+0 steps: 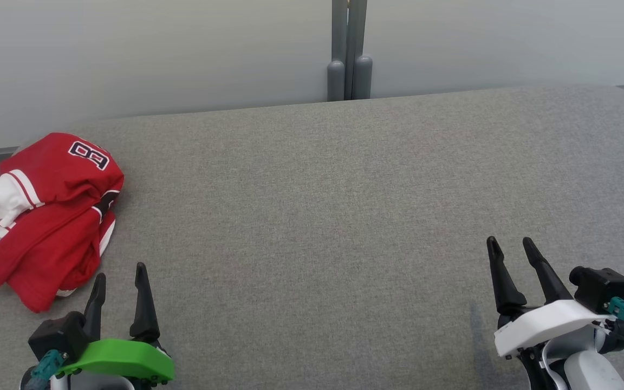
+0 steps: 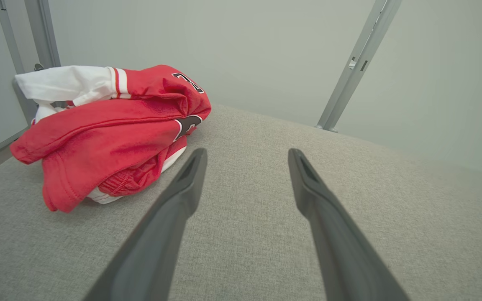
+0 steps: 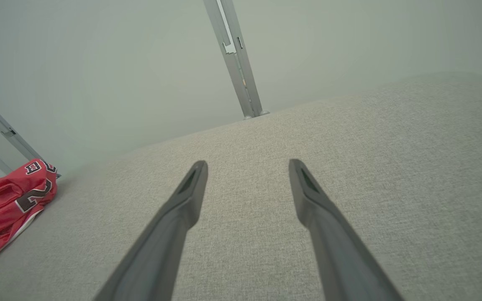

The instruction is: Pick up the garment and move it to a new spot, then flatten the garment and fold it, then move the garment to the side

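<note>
On the grey fabric worktop [image 1: 344,216] we see the red garment [image 1: 46,216] bunched at its left edge, our left gripper [image 1: 119,271] and right gripper [image 1: 508,241] both spread wide and empty, so every step remains.

Both arms low, fingers [image 1: 140,295] spread, holding nothing.

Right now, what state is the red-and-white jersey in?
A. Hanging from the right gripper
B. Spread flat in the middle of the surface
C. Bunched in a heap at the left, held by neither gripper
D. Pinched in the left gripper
C: the red-and-white jersey lies crumpled at the left end of the grey padded surface. The left gripper and right gripper are open with nothing between their fingers.
</note>
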